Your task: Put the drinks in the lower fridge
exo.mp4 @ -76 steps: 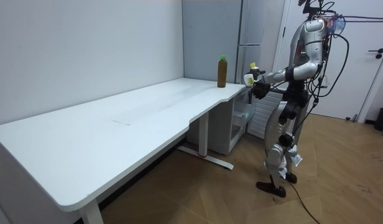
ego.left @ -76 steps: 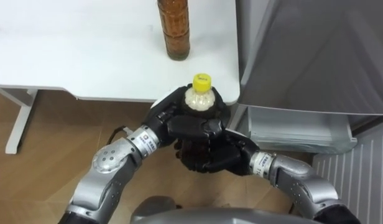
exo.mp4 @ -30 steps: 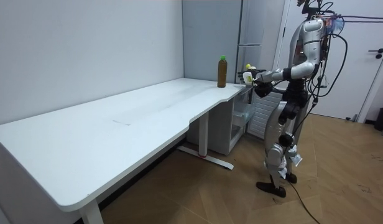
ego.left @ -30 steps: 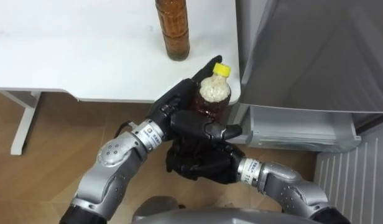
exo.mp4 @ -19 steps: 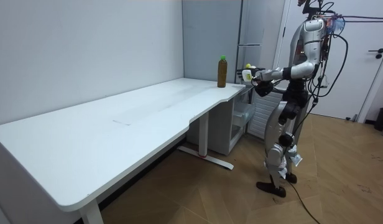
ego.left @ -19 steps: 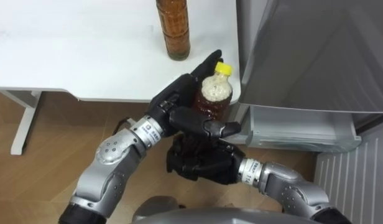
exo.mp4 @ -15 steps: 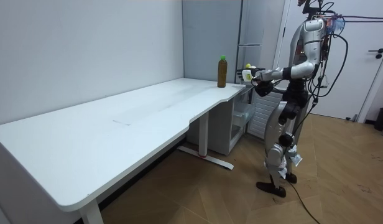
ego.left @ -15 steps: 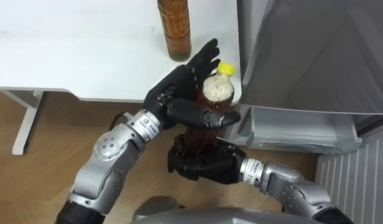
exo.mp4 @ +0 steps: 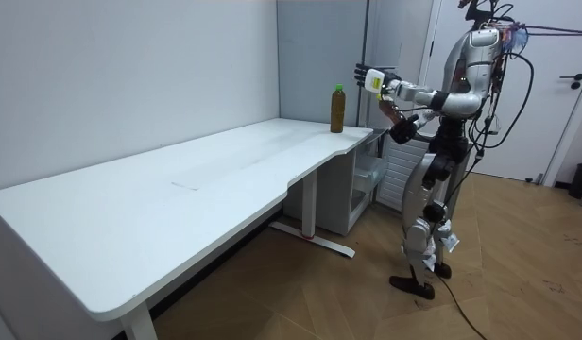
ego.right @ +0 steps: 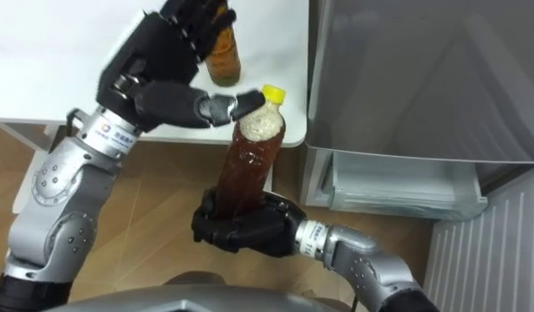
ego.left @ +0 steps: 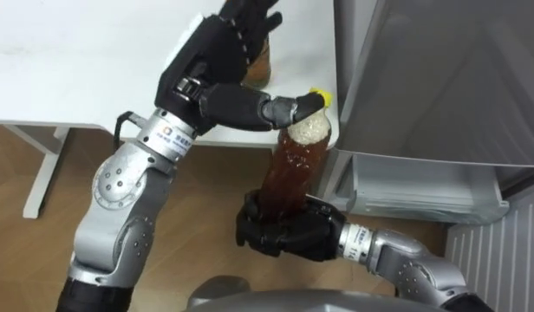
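My right hand (ego.left: 280,232) is shut round the base of a brown drink bottle (ego.left: 293,169) with a yellow cap (ego.left: 319,97). It holds the bottle up, tilted toward the fridge, just off the white table's corner. My left hand (ego.left: 217,54) is open and raised over the table edge, its thumb reaching to the bottle's neck by the cap. A second brown bottle (ego.right: 222,50) stands on the table (ego.left: 85,78), partly hidden behind my left hand; in the room view it has a green cap (exo.mp4: 337,109).
The grey fridge door (ego.left: 440,78) fills the right side, with a pale lower drawer (ego.left: 423,186) sticking out beneath it. I stand at the table's far end beside the fridge (exo.mp4: 367,57). Wooden floor and a table leg (ego.left: 40,173) lie below left.
My left hand has come off the bottle and risen over the table, fingers spread. The right hand now holds the bottle alone, and more of the bottle shows, leaning right.
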### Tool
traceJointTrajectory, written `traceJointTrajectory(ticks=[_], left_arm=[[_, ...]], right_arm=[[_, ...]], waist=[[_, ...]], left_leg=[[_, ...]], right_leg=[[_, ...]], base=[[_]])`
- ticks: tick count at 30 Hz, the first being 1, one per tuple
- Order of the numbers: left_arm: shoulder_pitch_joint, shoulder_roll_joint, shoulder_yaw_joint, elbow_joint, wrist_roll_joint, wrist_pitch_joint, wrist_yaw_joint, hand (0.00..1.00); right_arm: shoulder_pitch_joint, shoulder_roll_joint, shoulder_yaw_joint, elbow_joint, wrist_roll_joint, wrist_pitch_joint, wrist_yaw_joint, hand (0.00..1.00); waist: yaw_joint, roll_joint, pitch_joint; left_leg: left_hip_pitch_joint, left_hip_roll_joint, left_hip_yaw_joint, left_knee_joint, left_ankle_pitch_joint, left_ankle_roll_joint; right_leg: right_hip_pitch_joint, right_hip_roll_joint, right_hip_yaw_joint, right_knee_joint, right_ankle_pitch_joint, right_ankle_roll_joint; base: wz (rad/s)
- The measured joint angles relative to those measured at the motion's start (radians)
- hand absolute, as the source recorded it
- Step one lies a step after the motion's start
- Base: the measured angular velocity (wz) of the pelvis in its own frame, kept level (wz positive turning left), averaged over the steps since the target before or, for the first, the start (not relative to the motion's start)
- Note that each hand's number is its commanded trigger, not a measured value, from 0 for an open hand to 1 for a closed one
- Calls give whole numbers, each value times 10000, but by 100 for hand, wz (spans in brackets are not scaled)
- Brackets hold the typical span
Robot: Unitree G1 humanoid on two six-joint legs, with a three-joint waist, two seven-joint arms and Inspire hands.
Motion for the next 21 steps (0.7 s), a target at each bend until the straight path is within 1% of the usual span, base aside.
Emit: traceJointTrajectory(ticks=[3, 7, 10, 13, 14, 15, 16, 18, 19, 21], left_arm=[[-130, 1, 0, -29, -1, -158, -12, 0], [-195, -2, 0, -118, 8, -214, -3, 0], [-218, -47, 110, -545, 19, -232, 200, 0], [-359, -285, 623, -893, 327, -296, 414, 0], [-448, -341, 842, -991, 450, -298, 531, 0], [-517, -339, 1149, -1053, 449, -331, 563, 0], [-513, -334, 1303, -1058, 445, -413, 601, 0], [-514, -333, 1886, -1077, 431, -592, 953, 0], [-515, -337, 2037, -1079, 431, -635, 1071, 0], [-473, -395, 2724, -1156, 436, -763, 1587, 0]], right_arm=[[34, 29, 2, 0, 0, 0, 0, 100], [67, 79, 2, 0, -5, -3, -1, 100], [101, 54, 7, 10, -6, -2, -6, 100], [168, 23, -54, 9, -22, -3, -4, 100], [294, 20, -202, 9, -39, -2, -3, 100], [426, 23, -405, 9, -191, -2, -3, 100], [470, 10, -488, 10, -285, -3, -3, 100], [724, -30, -860, 12, -317, -17, -3, 100], [804, -22, -984, 11, -318, -20, -5, 100], [1120, 38, -1496, -26, -624, -111, -6, 100]], waist=[[5, 16, 10], [-4, 28, 13], [47, 32, 12], [112, 50, 0], [242, 66, -8], [311, 74, -13], [335, 81, -18], [518, 104, -30], [527, 116, -36], [663, 151, -63]], left_leg=[[19, 0, 0, 1, 4, -6], [-51, -1, 2, 20, 4, -6], [-82, 1, 3, 34, 3, -5], [-75, 10, 38, 27, 3, -6], [-57, 17, 61, 15, 2, -7], [-50, 14, 37, 8, 3, -8], [-40, 12, 32, 5, 4, -8], [31, 5, 26, -18, 6, -9], [36, 1, 22, -19, 6, -9], [119, -5, 27, -73, 6, -8]], right_leg=[[20, 0, 5, 3, 0, 0], [5, 2, 9, 10, 0, 0], [-30, -1, 4, 11, 0, 0], [-34, -1, -10, 5, 0, 0], [-37, 0, -3, 2, 0, 0], [-18, -1, -17, 1, 0, 0], [-6, 0, -18, 2, 0, 0], [28, 3, -5, -6, 0, 0], [32, 2, -6, -6, 0, 0], [84, -7, -1, 11, 0, 0]], base=[[0], [0], [0], [-2], [0], [0], [5], [0], [0], [0]])
